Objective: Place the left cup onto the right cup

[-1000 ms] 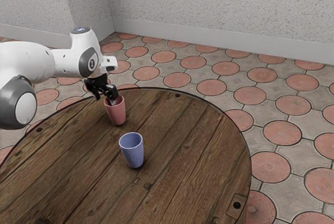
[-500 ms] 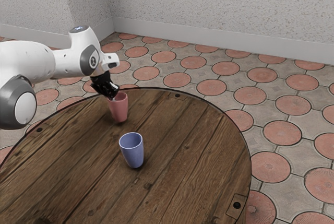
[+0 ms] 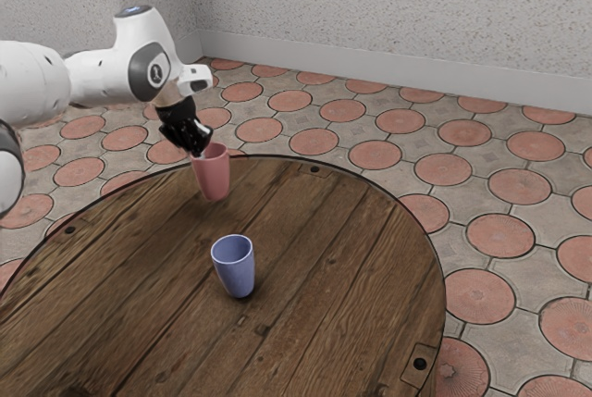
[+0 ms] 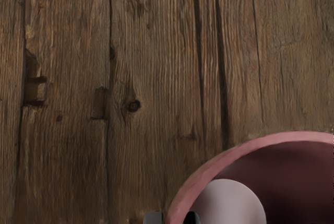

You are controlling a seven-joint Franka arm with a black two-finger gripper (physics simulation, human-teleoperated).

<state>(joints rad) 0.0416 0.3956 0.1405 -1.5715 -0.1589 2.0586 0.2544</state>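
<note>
One smooth, tapered pink cup [image 3: 212,175]

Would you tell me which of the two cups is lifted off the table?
The pink cup, held at its rim by the gripper and hanging above the table; the blue cup stands on it.

Arm [image 3: 55,78] enters from the exterior view's left, white links running roughly level at about elbow height. The wrist [image 3: 151,68] sits high, its last joint bent down and toward the exterior view's right. The black pincer [image 3: 196,144] hangs below it at a slant, not vertical. Its fingers stand narrow, one inside and one outside the rim of the pink cup [image 3: 212,177], gripping the wall on the arm's side. In the wrist view the fingertips [image 4: 153,217] straddle that rim, one on each side of it.
</note>
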